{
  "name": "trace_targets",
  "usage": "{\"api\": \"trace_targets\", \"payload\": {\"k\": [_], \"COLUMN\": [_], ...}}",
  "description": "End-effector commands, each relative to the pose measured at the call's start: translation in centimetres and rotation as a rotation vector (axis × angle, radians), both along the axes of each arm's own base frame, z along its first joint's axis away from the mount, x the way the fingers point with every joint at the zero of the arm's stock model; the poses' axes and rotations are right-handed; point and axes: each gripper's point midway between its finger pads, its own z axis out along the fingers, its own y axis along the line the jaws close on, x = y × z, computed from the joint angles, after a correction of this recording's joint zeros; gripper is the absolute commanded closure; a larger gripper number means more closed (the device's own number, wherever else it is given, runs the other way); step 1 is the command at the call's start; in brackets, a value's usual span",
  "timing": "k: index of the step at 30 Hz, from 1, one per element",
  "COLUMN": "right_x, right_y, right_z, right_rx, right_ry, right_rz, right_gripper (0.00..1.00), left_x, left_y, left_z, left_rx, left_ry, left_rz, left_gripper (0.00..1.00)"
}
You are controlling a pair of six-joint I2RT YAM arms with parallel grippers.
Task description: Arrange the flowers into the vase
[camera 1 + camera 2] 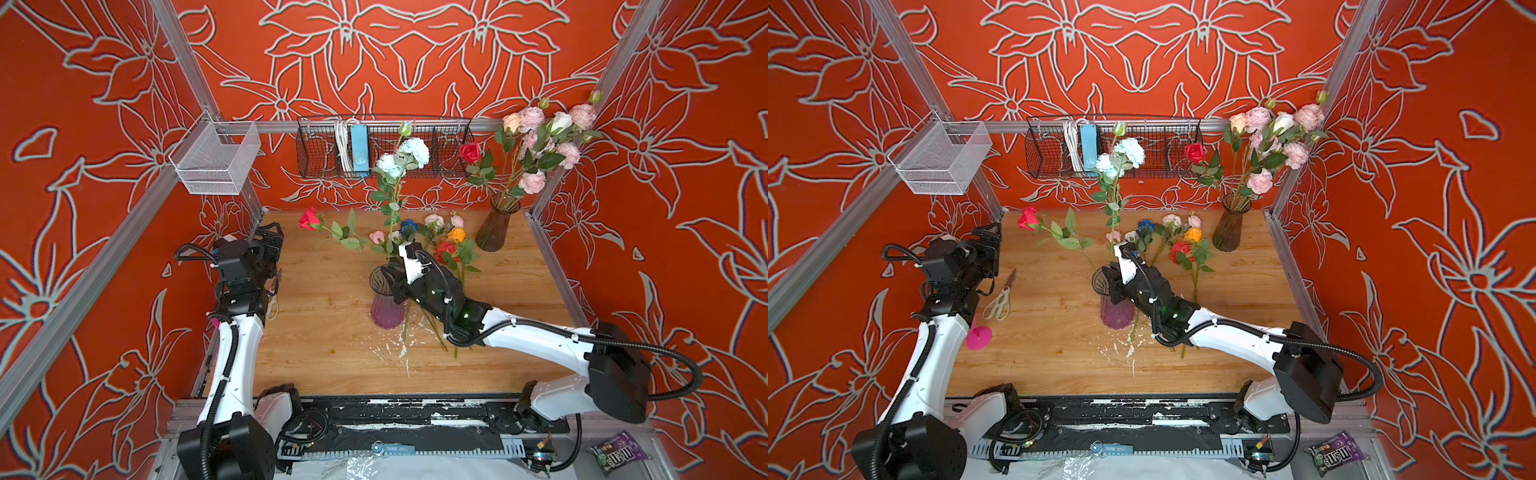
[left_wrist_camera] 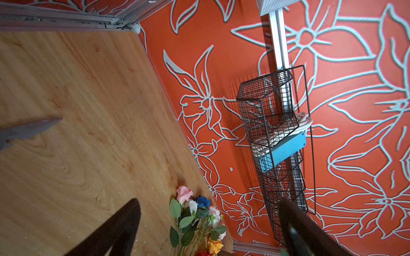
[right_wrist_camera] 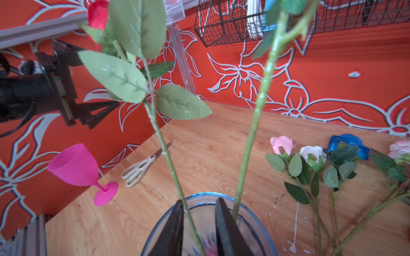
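A purple glass vase (image 1: 386, 311) (image 1: 1116, 311) stands mid-table. Two of the flowers rise from it: a red rose (image 1: 309, 219) (image 3: 97, 13) leaning left and a tall pale-blue bloom (image 1: 405, 156) (image 1: 1121, 156). My right gripper (image 1: 384, 274) (image 3: 199, 202) hovers at the vase mouth, slightly open. The rose stem (image 3: 159, 137) passes between its fingers and rests against one of them. The pale-blue bloom's stem runs outside the other finger. Pink, white, blue (image 3: 348, 146), orange (image 1: 456, 235) and red flowers lie loose behind the vase. My left gripper (image 1: 270, 237) (image 2: 208, 232) hangs open and empty at the far left.
A brown vase (image 1: 496, 226) holding pink blooms stands at the back right. Scissors (image 1: 998, 301) and a pink goblet (image 1: 979, 337) lie by the left arm. A black wire basket (image 1: 382, 145) and a white mesh basket (image 1: 216, 160) hang on the walls.
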Motion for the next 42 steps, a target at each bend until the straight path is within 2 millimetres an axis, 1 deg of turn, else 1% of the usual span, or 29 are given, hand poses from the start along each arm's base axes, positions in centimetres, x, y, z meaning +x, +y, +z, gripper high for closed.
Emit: {"api": "trace_targets", "payload": {"k": [1, 4, 11, 12, 15, 17, 19, 22, 24, 26, 27, 29, 31, 33, 34, 37, 39, 42], "right_x": [-1.0, -1.5, -2.4, -2.6, -2.8, -2.8, -2.5, -2.7, -3.1, -3.3, -3.1, -2.4, -1.1, 0.2, 0.8, 2.6, 3.6, 5.3], "right_y": [-0.7, -1.3, -2.7, -2.9, -4.1, -5.6, -7.7, -9.8, -10.7, -12.0, -13.0, -15.2, -17.3, -19.0, -19.9, -22.3, -22.5, -20.4], "right_z": [2.1, 3.2, 3.9, 4.2, 5.1, 5.2, 5.0, 4.4, 4.0, 3.5, 2.9, 1.4, -1.3, -4.2, -5.8, -9.3, -10.9, -13.1], "right_rx": [0.02, 0.035, 0.037, 0.033, 0.006, -0.017, -0.05, -0.1, -0.123, -0.155, -0.173, -0.199, -0.199, -0.201, -0.232, -0.306, -0.311, -0.252], "right_ry": [-0.017, -0.028, -0.029, -0.033, -0.04, -0.039, -0.031, -0.009, 0.007, 0.039, 0.064, 0.127, 0.258, 0.396, 0.449, 0.549, 0.602, 0.684], "right_rz": [0.013, 0.01, 0.008, 0.01, -0.017, -0.07, -0.151, -0.2, -0.199, -0.226, -0.253, -0.313, -0.352, -0.38, -0.414, -0.528, -0.528, -0.456], "right_gripper": [0.71, 0.69, 0.67, 0.66, 0.58, 0.5, 0.46, 0.45, 0.45, 0.45, 0.45, 0.45, 0.47, 0.48, 0.5, 0.52, 0.52, 0.55], "left_x": [-0.2, -0.1, -0.4, -1.0, -1.8, -2.9, -4.8, -7.5, -9.1, -10.6, -11.3, -12.4, -13.4, -13.9, -14.1, -14.7, -14.9, -14.9], "left_y": [0.2, 0.2, -0.5, -1.0, -2.0, -2.3, -2.0, -2.4, -3.0, -4.2, -5.1, -7.1, -8.6, -10.4, -11.2, -12.9, -13.5, -14.9], "left_z": [1.8, 2.0, 1.5, 2.7, 3.5, 3.0, 2.2, 1.0, 0.1, -1.1, -2.0, -3.2, -4.7, -5.6, -6.1, -7.8, -8.7, -10.5], "left_rx": [0.012, 0.022, 0.081, 0.112, 0.184, 0.187, 0.221, 0.262, 0.279, 0.268, 0.245, 0.201, 0.143, 0.109, 0.1, 0.061, 0.032, -0.029], "left_ry": [-0.045, -0.046, -0.03, -0.059, -0.018, 0.022, 0.08, 0.118, 0.157, 0.188, 0.202, 0.185, 0.192, 0.18, 0.182, 0.204, 0.204, 0.202], "left_rz": [0.011, 0.009, 0.001, -0.004, -0.033, -0.039, -0.015, -0.019, -0.048, -0.108, -0.146, -0.236, -0.304, -0.397, -0.441, -0.523, -0.542, -0.596], "left_gripper": [0.03, 0.03, 0.03, 0.03, 0.02, 0.02, 0.02, 0.01, 0.01, 0.01, 0.01, 0.06, 0.11, 0.13, 0.14, 0.18, 0.19, 0.22]}}
